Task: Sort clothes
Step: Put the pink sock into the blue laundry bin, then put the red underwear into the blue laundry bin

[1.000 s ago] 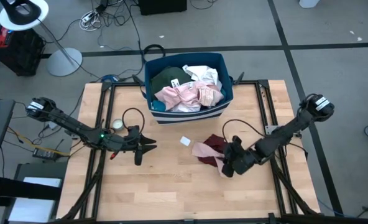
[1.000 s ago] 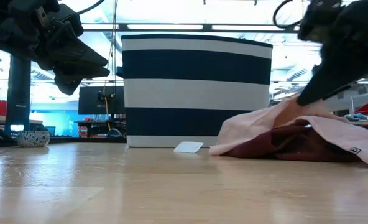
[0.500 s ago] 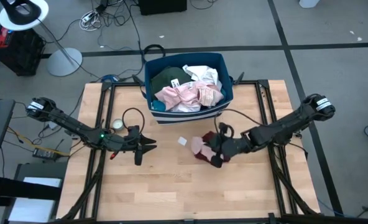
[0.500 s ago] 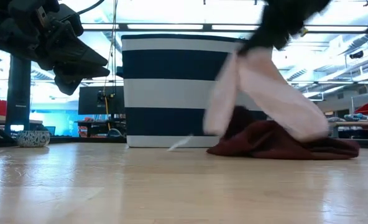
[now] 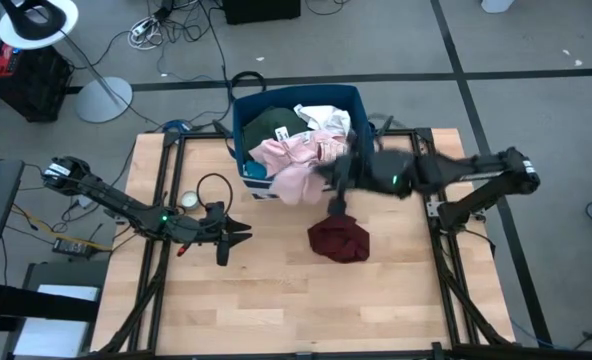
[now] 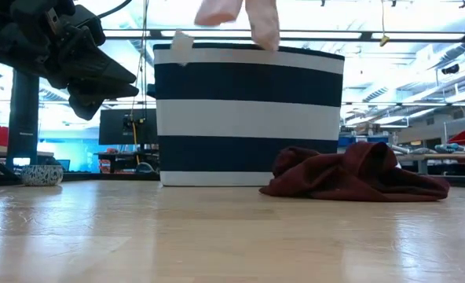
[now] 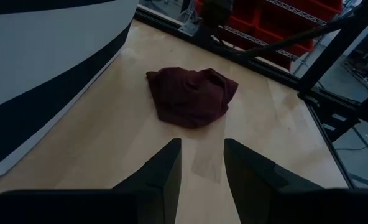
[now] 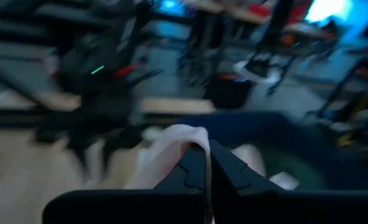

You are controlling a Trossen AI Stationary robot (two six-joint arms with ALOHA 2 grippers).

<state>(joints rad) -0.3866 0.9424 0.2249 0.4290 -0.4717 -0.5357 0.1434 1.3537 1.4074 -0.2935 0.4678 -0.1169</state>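
High view shows your right gripper (image 5: 338, 178) clenched on the pink garment (image 5: 298, 180), which hangs beside it at the bin (image 5: 244, 130) rim; the maroon garment (image 5: 339, 240) lies below it. Your left gripper (image 5: 238, 229) waits spread.

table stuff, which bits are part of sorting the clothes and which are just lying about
Part of the job:
- pink garment, held by the right gripper at the bin
- maroon garment on the table
- clothes in the bin
- striped bin

Lying about:
- small bowl
- floor cables
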